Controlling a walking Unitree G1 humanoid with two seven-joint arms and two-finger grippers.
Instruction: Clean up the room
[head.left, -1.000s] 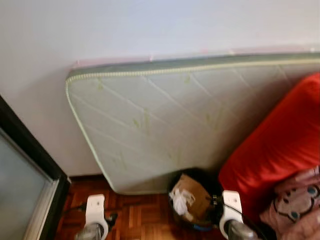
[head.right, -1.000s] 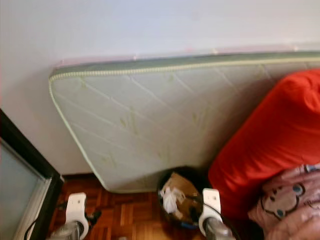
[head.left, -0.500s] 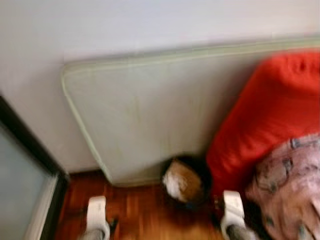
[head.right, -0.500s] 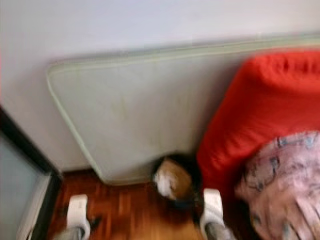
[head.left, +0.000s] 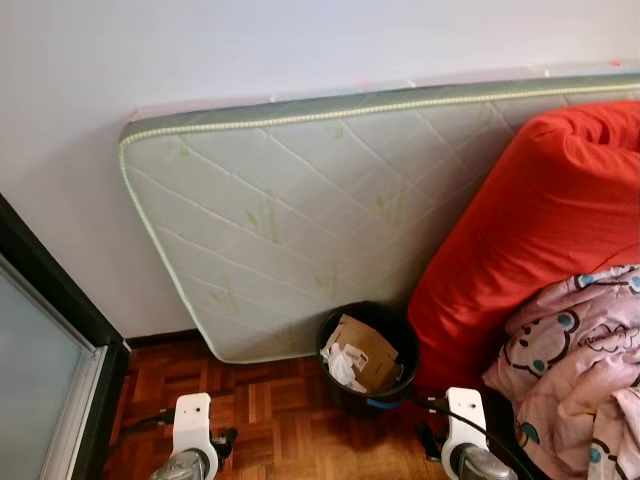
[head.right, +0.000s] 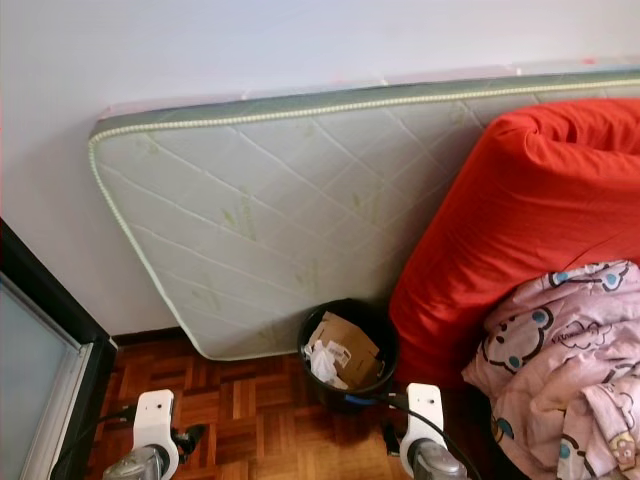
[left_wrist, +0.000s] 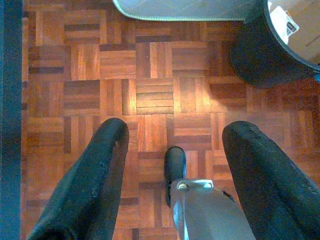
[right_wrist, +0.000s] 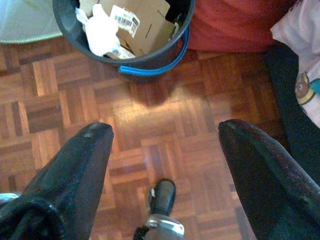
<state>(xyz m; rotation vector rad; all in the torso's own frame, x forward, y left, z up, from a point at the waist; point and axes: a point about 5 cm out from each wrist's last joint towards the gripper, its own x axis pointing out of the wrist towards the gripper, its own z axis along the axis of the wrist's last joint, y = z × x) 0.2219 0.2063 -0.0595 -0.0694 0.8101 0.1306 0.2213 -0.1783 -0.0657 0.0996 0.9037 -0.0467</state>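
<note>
Both arms hung low over the parquet floor (left_wrist: 150, 75), the left pincer (left_wrist: 172, 175) and the right pincer (right_wrist: 165, 165) each spread wide and carrying nothing. The round black waste bin stuffed with cardboard and white paper (right_wrist: 125, 35) sat just ahead of the right pincer, against the quilted pale-green mattress (head.left: 290, 220) and beside the big red cushion (head.left: 530, 240). Best play, I reckon: choose one loose item, perhaps the pink cartoon-print blanket (head.left: 570, 360), and square up first.
</note>
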